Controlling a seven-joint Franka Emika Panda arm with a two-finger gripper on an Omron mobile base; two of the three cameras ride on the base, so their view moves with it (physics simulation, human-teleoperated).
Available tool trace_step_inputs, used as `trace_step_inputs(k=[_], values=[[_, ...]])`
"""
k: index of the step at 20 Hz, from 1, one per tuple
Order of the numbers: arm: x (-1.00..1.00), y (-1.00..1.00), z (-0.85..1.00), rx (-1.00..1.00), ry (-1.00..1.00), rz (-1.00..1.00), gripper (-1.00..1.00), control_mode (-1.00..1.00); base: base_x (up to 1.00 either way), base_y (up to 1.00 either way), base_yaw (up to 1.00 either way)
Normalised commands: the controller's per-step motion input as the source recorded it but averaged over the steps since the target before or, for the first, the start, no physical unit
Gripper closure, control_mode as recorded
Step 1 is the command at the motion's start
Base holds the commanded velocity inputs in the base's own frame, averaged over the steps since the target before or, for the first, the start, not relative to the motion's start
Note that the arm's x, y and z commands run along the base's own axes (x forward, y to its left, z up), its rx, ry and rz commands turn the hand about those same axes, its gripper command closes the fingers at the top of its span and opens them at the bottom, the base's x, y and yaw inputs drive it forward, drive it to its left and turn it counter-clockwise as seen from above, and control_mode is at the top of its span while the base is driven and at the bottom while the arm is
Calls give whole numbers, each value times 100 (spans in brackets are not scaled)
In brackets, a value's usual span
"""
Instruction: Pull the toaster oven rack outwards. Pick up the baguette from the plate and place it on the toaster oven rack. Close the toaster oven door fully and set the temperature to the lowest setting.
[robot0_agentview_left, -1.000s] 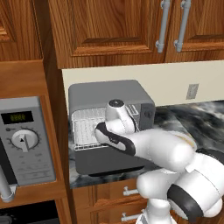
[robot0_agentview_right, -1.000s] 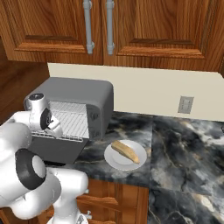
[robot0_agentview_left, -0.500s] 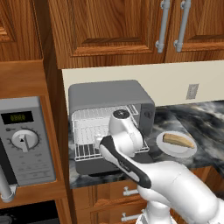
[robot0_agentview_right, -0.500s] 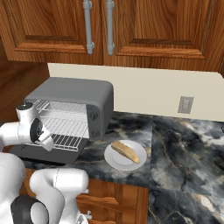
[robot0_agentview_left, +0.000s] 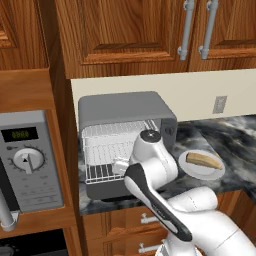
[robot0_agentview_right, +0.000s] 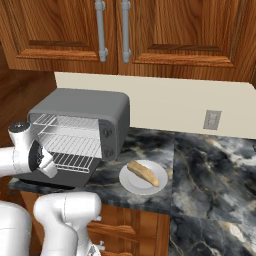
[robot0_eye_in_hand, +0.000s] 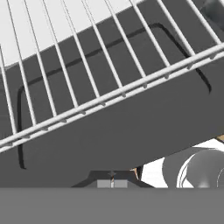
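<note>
The arm reaches forward from the base to the oven's (robot0_agentview_left: 127, 122) open front, its forearm slanting up across the lower middle of the left base view and the wrist bent toward the rack (robot0_agentview_left: 107, 150). The hand (robot0_agentview_right: 47, 162) sits in front of the middle of the rack's front bar, just over the lowered door (robot0_agentview_right: 47, 177). Its fingers are together with nothing visibly between them (the hand view shows the tips meeting at the bottom edge, below the rack's front bar (robot0_eye_in_hand: 113, 94)). Whether they touch the rack I cannot tell.

The rack juts out past the oven's mouth over the door. Right of the oven, the baguette (robot0_agentview_right: 146, 172) lies on the plate (robot0_agentview_right: 130, 184) near the desk's (robot0_agentview_right: 210, 170) front edge, with bare desk stretching further right.
</note>
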Motion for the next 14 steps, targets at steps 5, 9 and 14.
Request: trace_step_inputs(k=[5,9,14], values=[[-30,-8,100,3,-1,0,-100,-100,0,0,0],[-55,-41,77,2,1,-8,-100,-100,0,0,0],[-19,-88,72,2,4,-12,-100,-100,0,0,0]])
